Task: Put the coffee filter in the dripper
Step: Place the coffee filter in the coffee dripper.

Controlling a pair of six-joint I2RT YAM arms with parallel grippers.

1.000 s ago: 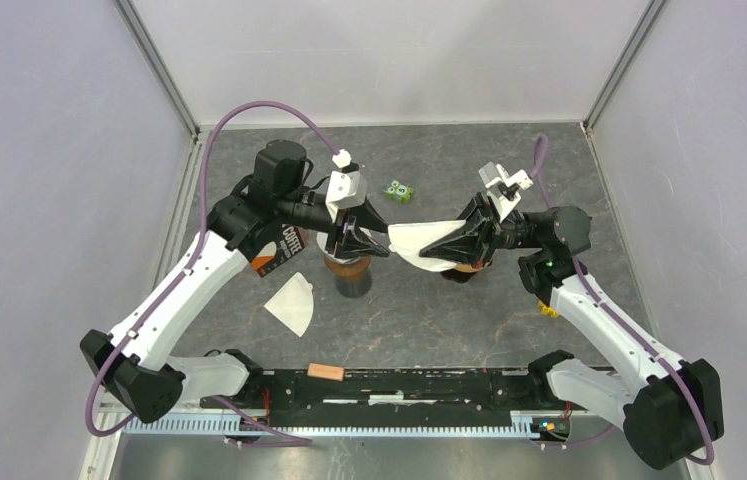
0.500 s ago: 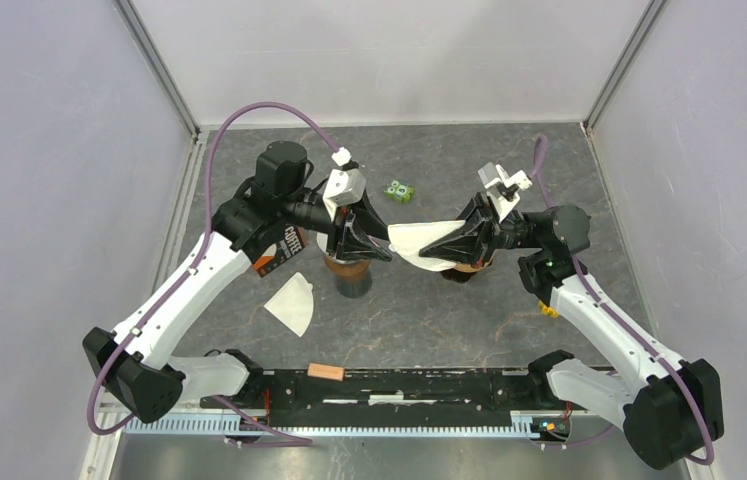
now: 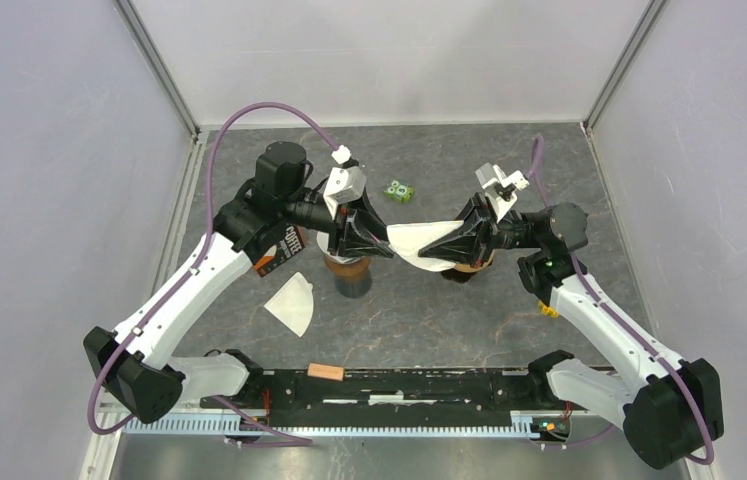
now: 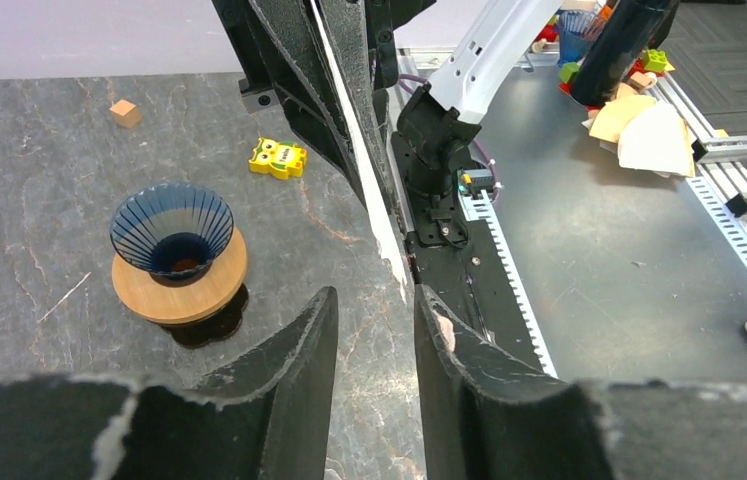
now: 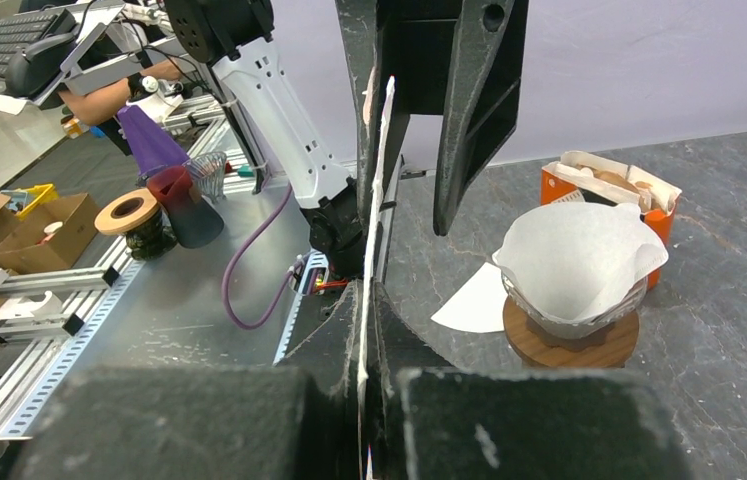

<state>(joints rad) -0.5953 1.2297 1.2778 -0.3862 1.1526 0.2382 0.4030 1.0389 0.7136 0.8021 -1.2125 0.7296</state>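
Held aloft: folded white paper coffee filter (image 3: 410, 243), in air over middle of table (image 3: 419, 325), long axis running from left edge toward right edge, spanning gap between both arms. Right gripper (image 3: 429, 250): jaws clamped on its right end. Left gripper (image 4: 374, 300): jaws apart, straddling free left edge, paper between them, not pinched. Left arm nearer that edge. Filter flat, not spread into cone. Empty blue ribbed dripper on round wooden base (image 4: 171, 235) sits below right gripper, just right of table's middle.
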